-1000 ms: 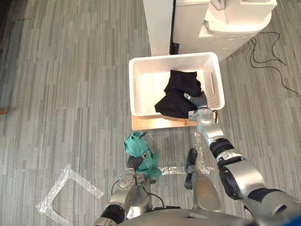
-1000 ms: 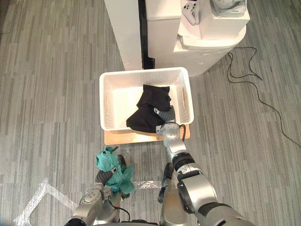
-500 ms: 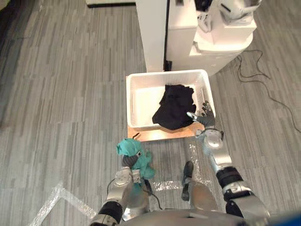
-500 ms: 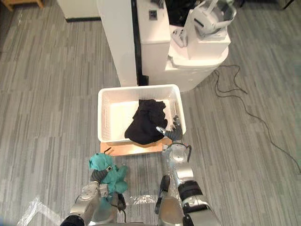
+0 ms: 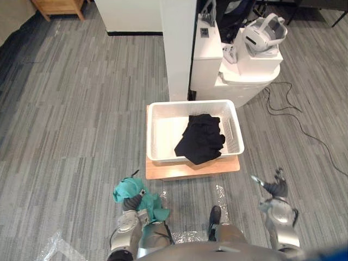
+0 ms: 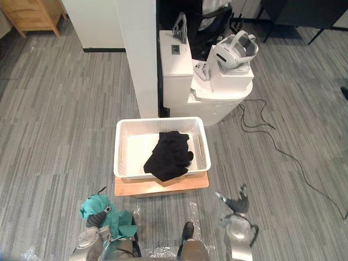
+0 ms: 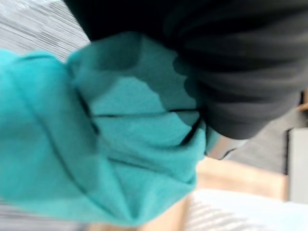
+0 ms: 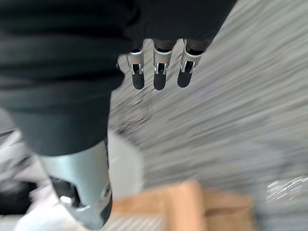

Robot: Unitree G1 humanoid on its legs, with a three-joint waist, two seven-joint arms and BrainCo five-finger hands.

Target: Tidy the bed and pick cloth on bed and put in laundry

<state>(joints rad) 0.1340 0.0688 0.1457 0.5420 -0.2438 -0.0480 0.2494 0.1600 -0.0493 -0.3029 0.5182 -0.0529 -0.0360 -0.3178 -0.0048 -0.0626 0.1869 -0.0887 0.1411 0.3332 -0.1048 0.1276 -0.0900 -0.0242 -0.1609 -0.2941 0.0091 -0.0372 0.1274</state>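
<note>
A white laundry basket (image 5: 154, 133) stands on a low wooden stand ahead. A black cloth (image 5: 200, 140) lies loose inside it, toward its right side. My left hand (image 5: 129, 205) is low at the near left, shut on a bunched teal cloth (image 5: 137, 194), which bulges past the hand in the left wrist view (image 7: 96, 144). My right hand (image 5: 274, 190) hovers over the bare floor, near right of the basket and apart from it. Its fingers (image 8: 159, 72) are straight and spread, holding nothing.
Behind the basket rise a white pillar (image 5: 179, 49) and a white rounded unit (image 5: 247, 70) with a headset on top. A black cable (image 5: 296, 122) trails over the floor at the right. A wooden piece of furniture (image 5: 60, 6) stands at the far left. Clear tape (image 5: 57, 244) marks the near floor.
My right hand has let go of the black cloth and drawn back out of the basket to the near right. The camera has pulled back. The left hand still holds the teal cloth.
</note>
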